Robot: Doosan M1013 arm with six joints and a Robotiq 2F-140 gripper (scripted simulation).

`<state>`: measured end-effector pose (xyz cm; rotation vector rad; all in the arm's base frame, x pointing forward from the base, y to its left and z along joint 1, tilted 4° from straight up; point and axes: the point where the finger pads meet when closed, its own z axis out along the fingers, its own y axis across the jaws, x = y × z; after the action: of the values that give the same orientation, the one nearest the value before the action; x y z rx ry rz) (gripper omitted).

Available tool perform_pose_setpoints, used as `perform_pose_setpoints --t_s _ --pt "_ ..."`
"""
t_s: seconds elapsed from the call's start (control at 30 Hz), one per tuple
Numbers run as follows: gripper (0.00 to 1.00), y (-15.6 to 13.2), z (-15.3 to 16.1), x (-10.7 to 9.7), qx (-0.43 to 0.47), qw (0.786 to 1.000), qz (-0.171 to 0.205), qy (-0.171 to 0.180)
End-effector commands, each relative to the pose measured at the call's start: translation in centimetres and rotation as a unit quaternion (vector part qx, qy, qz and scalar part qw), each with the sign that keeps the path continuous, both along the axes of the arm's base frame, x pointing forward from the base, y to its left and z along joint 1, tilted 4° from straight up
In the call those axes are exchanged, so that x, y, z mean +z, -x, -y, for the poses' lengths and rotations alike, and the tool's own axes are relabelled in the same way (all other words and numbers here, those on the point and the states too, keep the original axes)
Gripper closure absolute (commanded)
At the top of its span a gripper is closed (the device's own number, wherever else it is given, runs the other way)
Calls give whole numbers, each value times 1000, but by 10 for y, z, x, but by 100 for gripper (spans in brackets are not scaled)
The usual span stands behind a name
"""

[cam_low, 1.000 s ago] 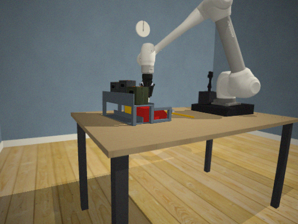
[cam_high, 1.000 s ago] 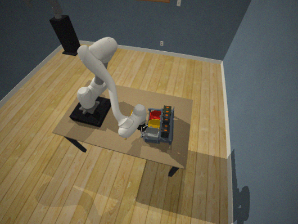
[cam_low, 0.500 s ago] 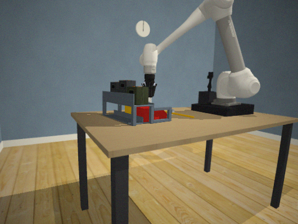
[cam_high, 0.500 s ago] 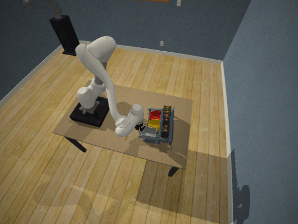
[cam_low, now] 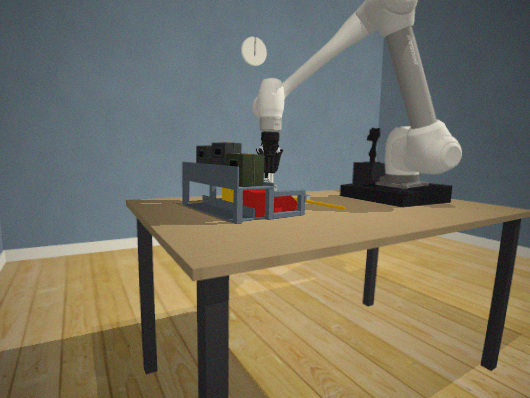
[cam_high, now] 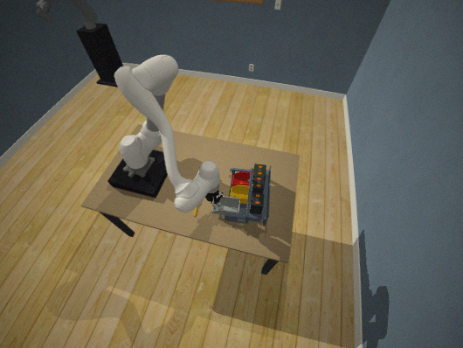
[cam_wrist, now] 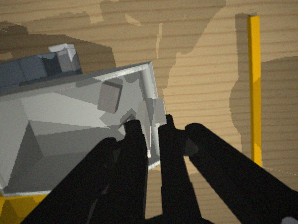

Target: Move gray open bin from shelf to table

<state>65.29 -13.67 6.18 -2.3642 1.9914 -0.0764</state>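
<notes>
The gray open bin (cam_high: 230, 205) (cam_wrist: 65, 125) sticks out of the front of the blue-gray shelf (cam_high: 267, 192) (cam_low: 210, 175) (cam_wrist: 27, 72), toward the arm, and looks tilted in the wrist view. A gray block part (cam_wrist: 110, 96) lies inside it. My gripper (cam_high: 215, 198) (cam_low: 271, 170) (cam_wrist: 153, 111) is shut on the bin's near side wall, one finger inside and one outside. In the exterior view the gray bin is hidden behind the shelf and the other bins.
A red bin (cam_high: 240, 178) (cam_low: 257, 200) and a yellow bin (cam_high: 238, 192) (cam_low: 228, 194) sit in the shelf's lower row, with dark bins (cam_high: 259, 188) (cam_low: 235, 160) above. A yellow stick (cam_high: 195, 212) (cam_low: 325, 204) (cam_wrist: 255, 85) lies on the table (cam_high: 131, 205) (cam_low: 300, 235) beside the gripper.
</notes>
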Motion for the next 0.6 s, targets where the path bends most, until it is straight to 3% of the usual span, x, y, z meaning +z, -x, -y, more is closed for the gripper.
perform_pose_setpoints --t_s 0.0,0.43,0.57 --pt "100 18 3 -2 0 1000 0 0" --pt "100 24 4 -2 0 1000 0 0" --pt "100 48 8 -4 0 1000 0 0"
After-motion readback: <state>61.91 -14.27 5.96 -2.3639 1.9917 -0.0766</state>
